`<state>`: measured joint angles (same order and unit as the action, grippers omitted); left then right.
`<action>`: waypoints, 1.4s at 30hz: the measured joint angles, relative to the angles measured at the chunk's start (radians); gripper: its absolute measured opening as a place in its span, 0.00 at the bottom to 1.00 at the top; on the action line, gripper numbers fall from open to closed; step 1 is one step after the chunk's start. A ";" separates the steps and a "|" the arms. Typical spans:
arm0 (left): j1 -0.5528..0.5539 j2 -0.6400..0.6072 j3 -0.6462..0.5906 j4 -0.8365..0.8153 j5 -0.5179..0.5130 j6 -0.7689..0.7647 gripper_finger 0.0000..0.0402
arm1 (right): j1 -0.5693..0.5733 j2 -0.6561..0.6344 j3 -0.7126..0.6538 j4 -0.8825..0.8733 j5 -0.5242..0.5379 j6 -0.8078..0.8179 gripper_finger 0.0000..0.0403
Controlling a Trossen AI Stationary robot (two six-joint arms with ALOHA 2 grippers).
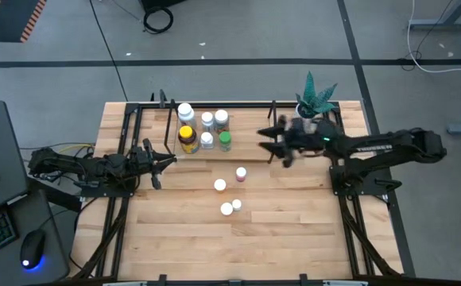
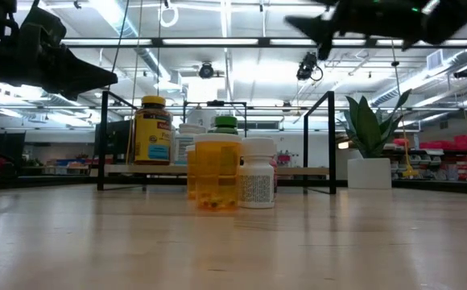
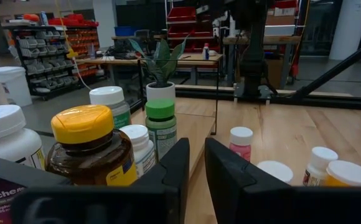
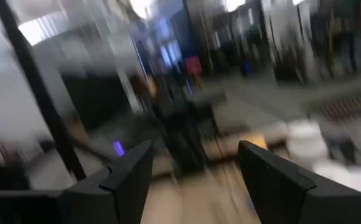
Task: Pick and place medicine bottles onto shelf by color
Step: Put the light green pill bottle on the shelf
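The shelf point(image 1: 250, 149) stands at the table's far middle. On its left part stand several bottles: the amber one with a yellow cap point(image 1: 187, 137) point(image 3: 90, 143), a green-capped one point(image 1: 225, 141) point(image 3: 160, 124) and white-capped ones point(image 1: 207, 119). A pink bottle point(image 1: 241, 172) point(image 3: 240, 142) and three white-capped ones point(image 1: 227, 208) stand on the table nearer me. My left gripper point(image 1: 173, 162) point(image 3: 197, 162) hovers low by the shelf's near left corner, fingers almost together, holding nothing. My right gripper point(image 1: 272, 143) point(image 2: 320, 34) point(image 4: 196, 168) is raised above the shelf's right end, open and empty.
A white pot with a green plant point(image 1: 316, 99) point(image 2: 369, 153) stands at the shelf's far right corner, beside the right arm. Thin black uprights point(image 2: 331, 141) frame the shelf. Bare wood point(image 1: 294, 230) lies on the near half of the table.
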<state>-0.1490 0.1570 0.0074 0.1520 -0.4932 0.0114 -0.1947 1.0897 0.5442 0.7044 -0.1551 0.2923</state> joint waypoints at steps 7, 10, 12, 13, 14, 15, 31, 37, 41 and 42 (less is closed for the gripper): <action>0.000 0.000 0.000 0.000 0.000 0.000 0.14 | 0.030 0.167 0.265 -0.416 0.035 -0.169 0.60; 0.000 0.000 0.000 0.000 0.000 0.000 0.13 | 0.062 0.232 0.343 -0.520 0.065 -0.221 0.60; 0.000 0.000 0.000 0.000 0.000 0.000 0.13 | 0.082 0.276 0.396 -0.606 0.100 -0.252 0.60; 0.000 0.000 0.000 0.000 0.000 0.000 0.13 | 0.090 0.296 0.427 -0.648 0.125 -0.265 0.60; 0.000 0.000 0.000 0.000 0.000 0.000 0.13 | 0.095 0.317 0.455 -0.687 0.156 -0.271 0.60; 0.000 0.000 0.000 0.000 0.000 0.001 0.13 | 0.099 0.336 0.482 -0.732 0.190 -0.276 0.60; 0.000 0.000 0.000 -0.001 0.000 0.001 0.13 | 0.054 0.675 0.840 -1.157 0.319 -0.353 0.60; 0.000 0.000 0.000 0.000 0.000 0.000 0.14 | 0.018 0.711 0.861 -1.203 0.359 -0.323 0.60; 0.000 0.000 0.000 0.000 0.000 0.000 0.15 | 0.013 0.710 0.861 -1.206 0.368 -0.325 0.60; 0.000 0.000 0.000 0.000 0.000 0.000 0.15 | 0.013 0.710 0.861 -1.206 0.370 -0.327 0.60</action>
<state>-0.1490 0.1570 0.0071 0.1520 -0.4931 0.0116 -0.1818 1.7995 1.4048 -0.5017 0.2151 -0.0345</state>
